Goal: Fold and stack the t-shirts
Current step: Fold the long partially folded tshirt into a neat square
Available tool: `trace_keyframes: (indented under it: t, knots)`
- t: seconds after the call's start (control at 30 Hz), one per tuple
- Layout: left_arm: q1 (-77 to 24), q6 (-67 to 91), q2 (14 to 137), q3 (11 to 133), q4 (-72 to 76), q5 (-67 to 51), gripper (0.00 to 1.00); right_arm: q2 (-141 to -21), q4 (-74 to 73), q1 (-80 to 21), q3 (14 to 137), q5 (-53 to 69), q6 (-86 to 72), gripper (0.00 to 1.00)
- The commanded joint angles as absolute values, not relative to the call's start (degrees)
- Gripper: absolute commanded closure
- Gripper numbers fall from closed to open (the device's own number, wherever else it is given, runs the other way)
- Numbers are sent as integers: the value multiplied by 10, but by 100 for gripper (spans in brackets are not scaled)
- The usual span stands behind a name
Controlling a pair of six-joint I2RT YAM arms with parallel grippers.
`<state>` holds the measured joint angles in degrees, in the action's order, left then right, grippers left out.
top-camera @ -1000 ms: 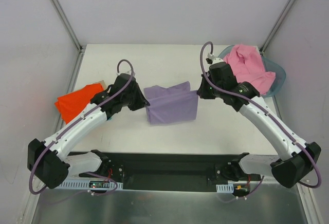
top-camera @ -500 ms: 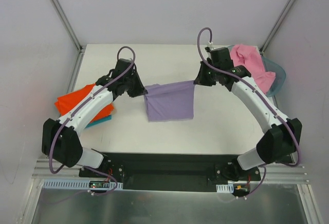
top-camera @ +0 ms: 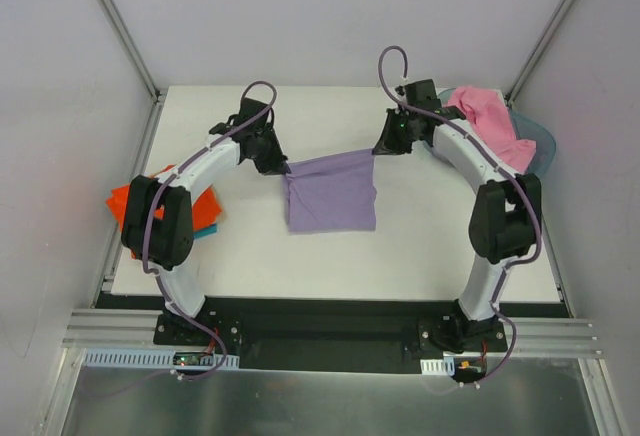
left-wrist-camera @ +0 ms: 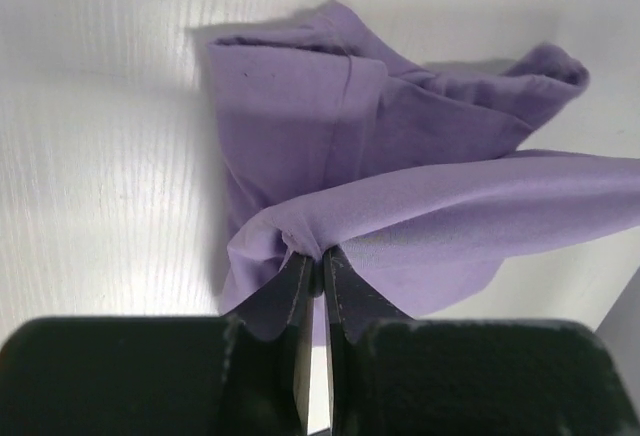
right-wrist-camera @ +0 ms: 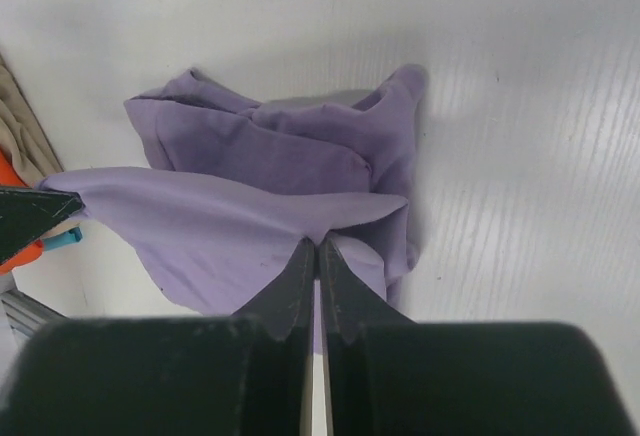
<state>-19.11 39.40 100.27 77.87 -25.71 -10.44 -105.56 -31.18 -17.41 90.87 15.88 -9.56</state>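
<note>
A lavender t-shirt (top-camera: 330, 192) hangs stretched between my two grippers over the middle of the table, its lower part draping down to the surface. My left gripper (top-camera: 282, 166) is shut on its left top corner (left-wrist-camera: 300, 241). My right gripper (top-camera: 378, 150) is shut on the right top corner (right-wrist-camera: 330, 231). Both wrist views show the jaws pinched together on lavender cloth (left-wrist-camera: 420, 136), with folds of the lavender cloth (right-wrist-camera: 270, 146) bunched on the table below. An orange-red t-shirt (top-camera: 125, 201) lies on a teal one (top-camera: 208, 228) at the left edge. The pink t-shirt (top-camera: 485, 131) fills the basket.
A grey-blue plastic basket (top-camera: 540, 146) stands at the back right corner. Metal frame posts rise at both back corners. The arms' base rail (top-camera: 320, 331) runs along the near edge. White walls close in the table's sides and back.
Both grippers have carried the lavender shirt's top edge toward the back of the table, pulling it taut and flatter. Both arms have stretched farther out.
</note>
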Motion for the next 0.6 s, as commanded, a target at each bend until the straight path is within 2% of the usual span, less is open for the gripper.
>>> trace_keyframes:
  t: [0.0,0.1,0.13,0.2,0.23,0.27,0.3,0.33,0.5,0.57]
  knots:
    - [-169,367,1036,817,-282,-94,95,-1101,-288,-149,954,173,-100,96]
    - [-163,369,1060,831,-282,-95,91,-1145,-281,-148,996,192,-99,91]
    - [-161,368,1069,841,-282,-95,80,-1167,-288,-148,1011,201,-94,83]
    - [-159,357,1078,855,-284,-107,50,-1195,-305,-145,1057,216,-94,69]
    - [-156,353,1085,873,-286,-133,27,-1201,-316,-145,1069,234,-93,42]
    - [-156,350,1086,880,-288,-144,20,-1201,-319,-145,1076,244,-89,25]
    - [-156,344,1084,887,-293,-152,12,-1196,-319,-146,1080,254,-88,4]
    - [-156,343,1072,890,-294,-161,1,-1191,-320,-146,1078,268,-87,3]
    - [-161,338,1002,862,-294,-185,1,-1101,-309,-158,1014,271,-76,3]
    - [-176,337,993,848,-292,-192,1,-1072,-287,-170,954,285,-80,3]
